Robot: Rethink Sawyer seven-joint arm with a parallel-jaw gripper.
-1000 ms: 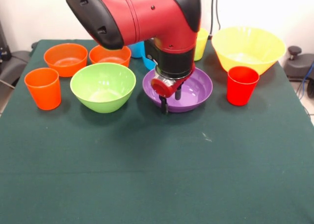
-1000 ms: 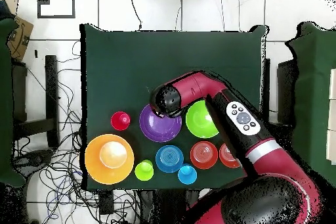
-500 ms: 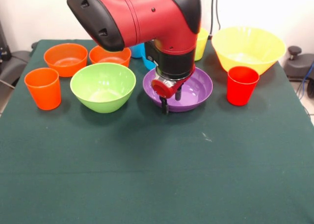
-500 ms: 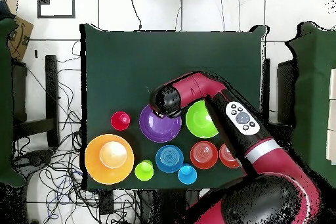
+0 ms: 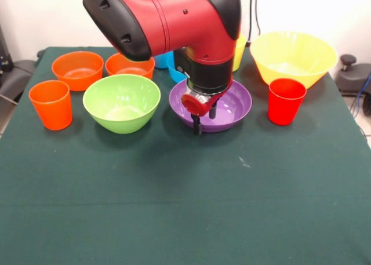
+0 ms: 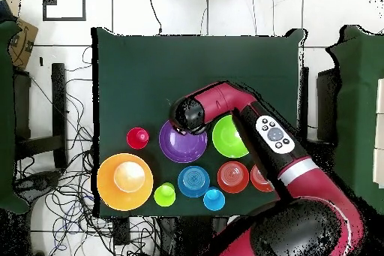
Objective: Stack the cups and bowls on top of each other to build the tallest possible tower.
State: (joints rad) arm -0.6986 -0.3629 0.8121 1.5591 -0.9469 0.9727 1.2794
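Gripper (image 5: 203,119) at purple bowl (image 5: 232,107) rim, no writing legible

No text, label, brand, number or sign can be read in either view. The cups, the bowls and the green worktop (image 5: 185,207) are plain, and the markings on the arm's button pad (image 6: 273,134) are too small to make out.

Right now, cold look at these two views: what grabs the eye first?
The bulky red and black arm fills the top of the front view, its gripper straddling the near rim of the wide purple plastic bowl. Beside it stand the lime green plastic bowl and the big yellow plastic bowl; nothing is stacked yet.
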